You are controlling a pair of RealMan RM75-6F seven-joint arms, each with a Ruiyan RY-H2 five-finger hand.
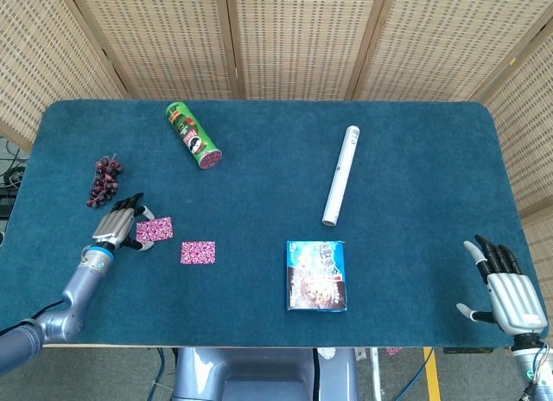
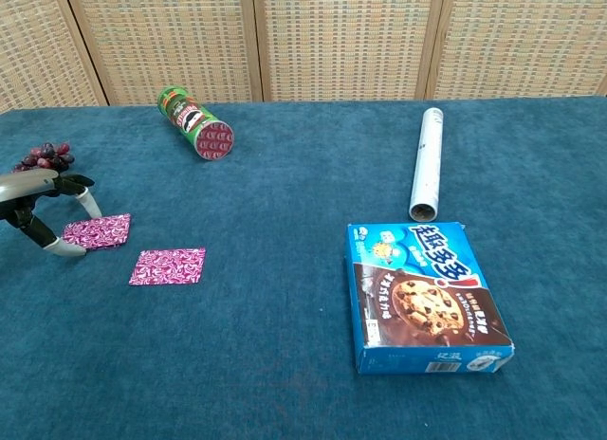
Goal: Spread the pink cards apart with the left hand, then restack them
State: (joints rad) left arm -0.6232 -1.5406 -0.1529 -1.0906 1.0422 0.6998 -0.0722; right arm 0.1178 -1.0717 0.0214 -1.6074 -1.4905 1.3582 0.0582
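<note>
- My left hand (image 1: 119,223) (image 2: 43,208) sits at the table's 8 o'clock, arched over the left edge of one flat pink patterned card (image 1: 154,230) (image 2: 97,231). In the chest view a pale fingertip (image 2: 92,205) comes down at the card's far edge and the thumb at its near left corner, so I am pinching this card.
- A second pink patterned card (image 1: 198,252) (image 2: 168,266) lies flat on the cloth, at 4 o'clock from the first and apart from it, with blue cloth showing between them.
- My right hand (image 1: 508,290) hangs at the table's 4 o'clock corner, off the near right edge, fingers spread and holding nothing; only the head view shows it.
- A bunch of dark red grapes (image 1: 104,181) (image 2: 43,156) rests at 11 o'clock from my left hand, near it.
- A green cylindrical crisp can (image 1: 193,136) (image 2: 195,123) lies on its side at the table's 11 o'clock.
- A white tube (image 1: 340,175) (image 2: 427,163) lies at 1 o'clock from the table's middle.
- A blue cardboard cookie box (image 1: 316,275) (image 2: 425,296) lies flat at 5 o'clock from the middle, well apart from both cards.
- All of it rests on the dark blue cloth-covered table (image 1: 415,202) (image 2: 285,364).
</note>
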